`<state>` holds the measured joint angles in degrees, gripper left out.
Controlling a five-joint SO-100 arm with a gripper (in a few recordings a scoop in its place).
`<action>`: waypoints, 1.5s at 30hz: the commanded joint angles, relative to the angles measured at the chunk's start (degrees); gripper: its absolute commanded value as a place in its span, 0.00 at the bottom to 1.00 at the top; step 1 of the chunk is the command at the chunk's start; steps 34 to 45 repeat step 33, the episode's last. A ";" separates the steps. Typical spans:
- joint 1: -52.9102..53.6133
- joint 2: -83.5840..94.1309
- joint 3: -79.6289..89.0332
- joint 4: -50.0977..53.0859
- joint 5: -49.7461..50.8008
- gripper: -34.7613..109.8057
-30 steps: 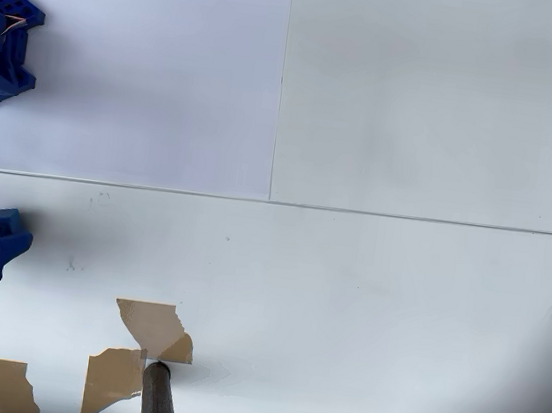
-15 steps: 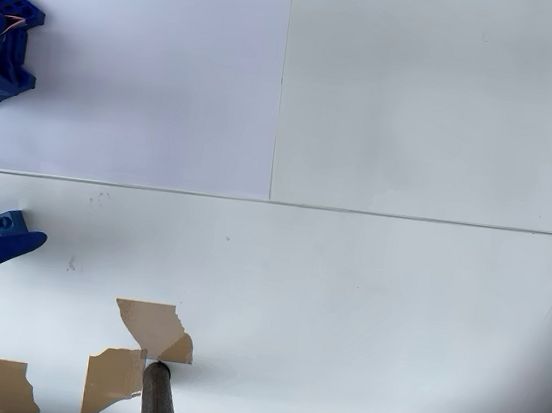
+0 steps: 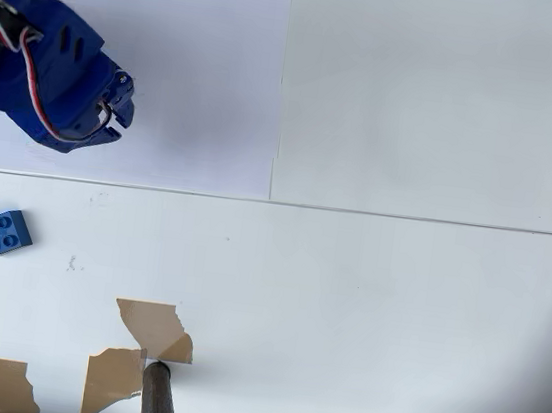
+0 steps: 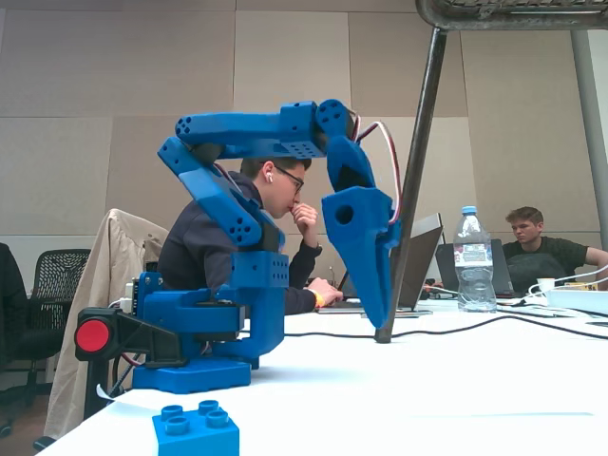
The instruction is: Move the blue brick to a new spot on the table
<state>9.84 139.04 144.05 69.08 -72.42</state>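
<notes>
The small square blue plastic brick (image 3: 3, 232) with four round studs lies flat on the white desk (image 3: 394, 312) near its left edge in the overhead view. The blue end effector (image 3: 115, 118) hangs well apart from it, fingers together, holding nothing.

A white bench (image 3: 394, 312) seen from overhead, its surface crossed by one thin horizontal seam and one vertical seam running up from it. Torn brown patches (image 3: 150, 327) mark the lower left area. A dark metal pole (image 3: 160, 399) stands on the bench beside those patches. A small blue brick (image 3: 3, 232) with four studs lies flat near the left edge, just below the horizontal seam. In the fixed view, the arm's blue base (image 4: 190, 366), a water bottle (image 4: 473, 261) and a black cable (image 4: 456, 332) also rest on the bench.
</notes>
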 commanded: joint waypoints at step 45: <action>-12.04 52.21 40.34 0.62 -4.92 0.24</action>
